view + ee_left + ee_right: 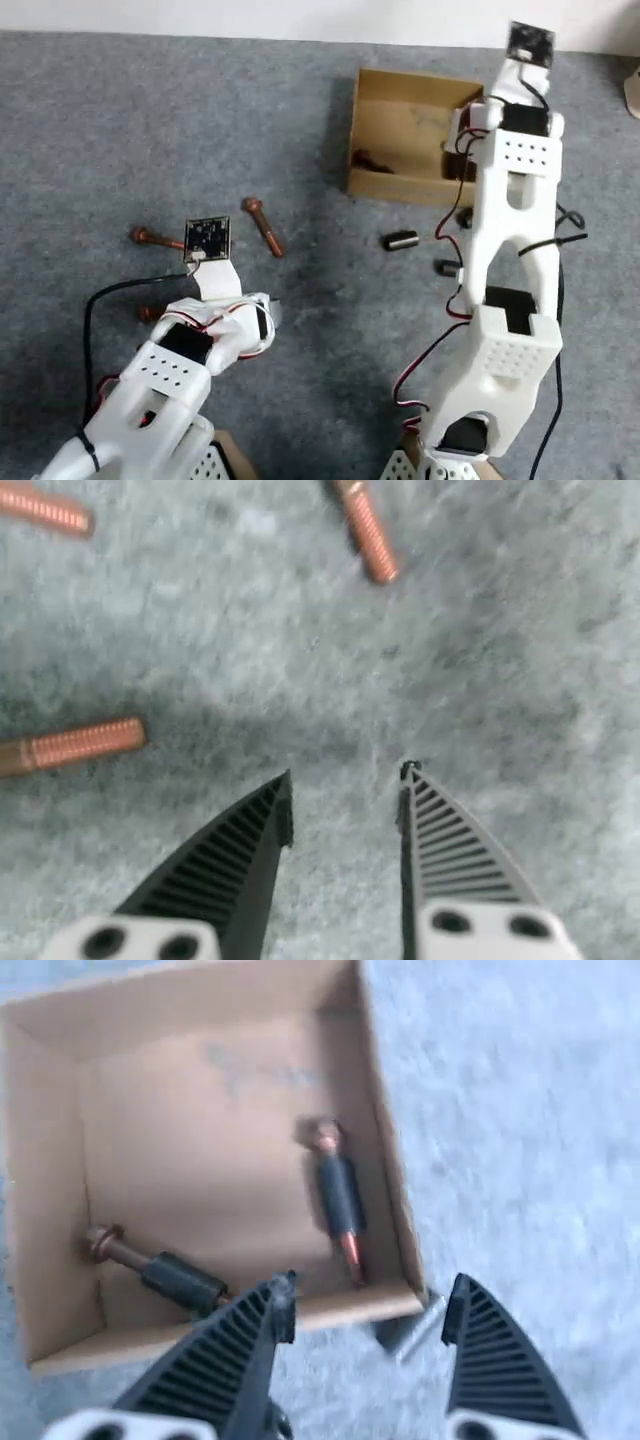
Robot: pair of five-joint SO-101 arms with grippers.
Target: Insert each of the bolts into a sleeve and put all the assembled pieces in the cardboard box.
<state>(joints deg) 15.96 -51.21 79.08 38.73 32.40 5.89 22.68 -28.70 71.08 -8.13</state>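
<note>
Both ribbed black claws gape empty: left claw (347, 780) over fuzzy grey bench (500, 630) near threaded copper bolts (75, 745); right claw (372, 1290) above brown cardboard box (45, 1180) holding two black-sleeved bolts (340, 1195). From above, the right arm (515, 200) hides the box's side.

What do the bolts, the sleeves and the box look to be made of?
Bolts: probably metal with a coppery finish; ridged threads show on the shanks. Sleeves: dark and matte, maybe rubber or plastic; the look leaves it open. Cardboard box: brown cardboard, dull surface, thin folded walls.
</note>
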